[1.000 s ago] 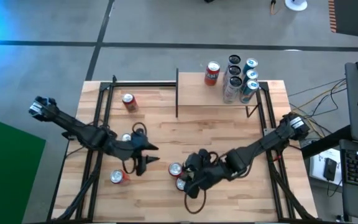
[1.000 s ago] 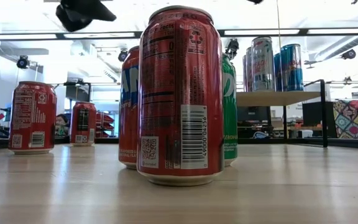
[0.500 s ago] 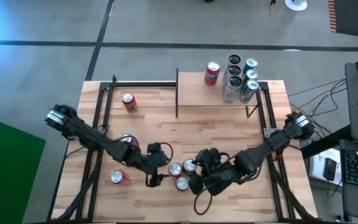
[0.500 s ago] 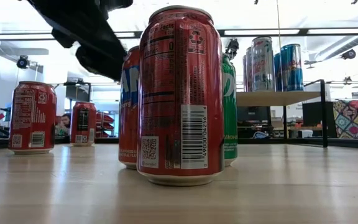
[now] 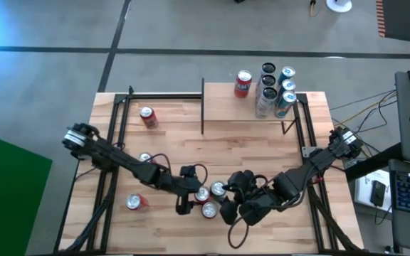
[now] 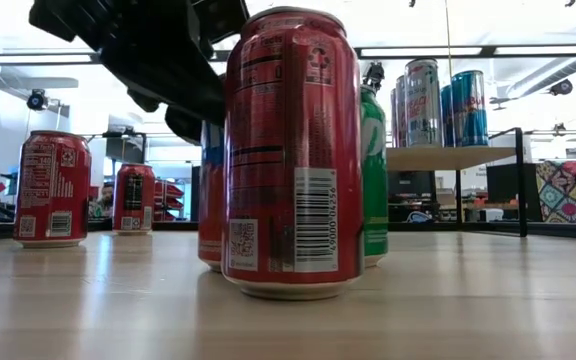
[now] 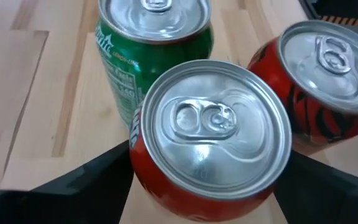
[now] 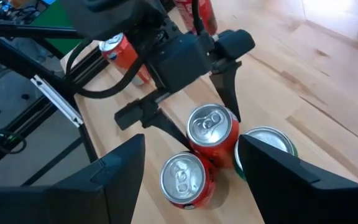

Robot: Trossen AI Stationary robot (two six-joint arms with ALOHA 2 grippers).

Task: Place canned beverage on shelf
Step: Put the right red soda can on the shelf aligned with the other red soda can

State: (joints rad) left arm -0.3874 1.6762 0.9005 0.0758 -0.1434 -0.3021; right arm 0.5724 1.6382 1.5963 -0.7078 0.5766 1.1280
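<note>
The left gripper (image 5: 191, 199) has its fingers spread to either side of a red can (image 7: 211, 140) in a cluster of 3 at the table's (image 5: 262, 142) front, beside a green can (image 7: 154, 37) and another red can (image 7: 328, 74). The right gripper (image 5: 228, 203) hovers open just beside them. The shelf (image 5: 244, 107) at the back holds 7 cans

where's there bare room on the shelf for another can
The shelf has bare board between its left upright and the orange can. Its far right corner is crowded with tall cans. Both grippers sit at the table's near-centre cluster.
</note>
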